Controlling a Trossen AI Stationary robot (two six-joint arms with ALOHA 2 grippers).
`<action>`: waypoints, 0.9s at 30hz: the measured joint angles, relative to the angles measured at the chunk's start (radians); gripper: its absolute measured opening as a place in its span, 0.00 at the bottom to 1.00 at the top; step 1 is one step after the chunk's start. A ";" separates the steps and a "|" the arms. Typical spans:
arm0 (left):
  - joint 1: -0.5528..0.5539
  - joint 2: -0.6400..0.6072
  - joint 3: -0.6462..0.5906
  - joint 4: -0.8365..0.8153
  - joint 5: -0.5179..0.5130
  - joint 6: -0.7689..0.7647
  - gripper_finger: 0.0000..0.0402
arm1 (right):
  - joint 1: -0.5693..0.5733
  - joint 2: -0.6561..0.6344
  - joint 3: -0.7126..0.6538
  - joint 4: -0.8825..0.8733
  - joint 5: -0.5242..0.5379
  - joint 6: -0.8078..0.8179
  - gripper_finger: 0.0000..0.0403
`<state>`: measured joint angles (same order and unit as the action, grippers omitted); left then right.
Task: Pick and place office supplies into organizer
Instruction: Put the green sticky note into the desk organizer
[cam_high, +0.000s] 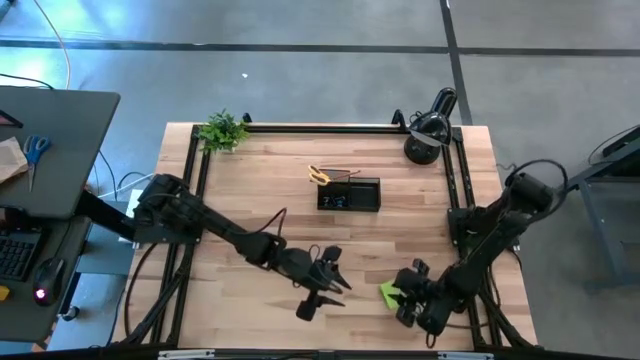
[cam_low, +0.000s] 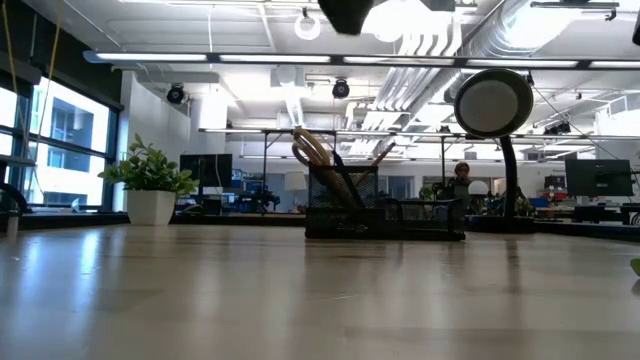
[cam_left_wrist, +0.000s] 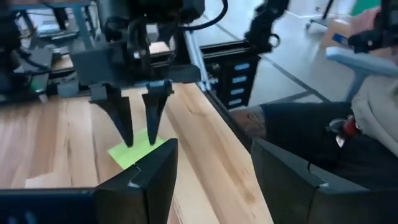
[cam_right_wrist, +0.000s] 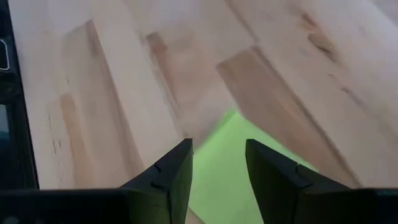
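So the right gripper (cam_left_wrist: 138, 127) is hovering low over the lime-green sticky-note pad (cam_left_wrist: 138, 149), fingertips a little above its top, jaws parted a bit with nothing between them yet. In its own wrist view the pad (cam_right_wrist: 239, 168) shows in the gap between the two fingers, lying flat on the bench (cam_high: 260, 190).

Everything below is placed relative to the organizer (cam_high: 349, 195). The pad (cam_high: 391, 293) is well away from it toward the front edge and a little to the right arm's side. The left gripper (cam_high: 330, 278) hovers just beside the pad, also front of the organizer, jaws partly open and empty. The organizer already has the yellow-handled scissors (cam_high: 319, 176) and some pencils standing in its taller section; the low view shows them poking up.

What worries me from here:
- The pad is thin and flat. If the fingers close from straight above they might only skate over the top sheet, or peel up a few sheets instead of the whole block.
- Pushing down too hard could shove the pad along the bench rather than grab it.
- The pad is near the front right corner, so a sideways nudge could send it toward the edge.
- The two arms are close together. If the left moves in to help, they could bump.
- Long carry back to the organizer, so a weak pinch may drop it.
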<state>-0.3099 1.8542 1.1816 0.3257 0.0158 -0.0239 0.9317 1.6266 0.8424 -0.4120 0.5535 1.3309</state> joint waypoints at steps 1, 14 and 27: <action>0.000 -0.013 -0.013 0.000 0.001 0.013 0.48 | -0.001 0.032 0.025 0.001 0.001 0.000 0.36; 0.056 -0.233 -0.439 0.371 0.155 -0.083 0.48 | -0.074 0.395 0.591 -0.614 -0.147 0.041 0.28; -0.054 -0.268 -0.602 0.453 0.178 -0.147 0.48 | -0.087 0.547 0.719 -0.639 -0.248 0.198 0.28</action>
<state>-0.3638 1.5864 0.5794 0.7787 0.1940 -0.1706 0.8444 2.1738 1.5612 -1.0508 0.3050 1.5287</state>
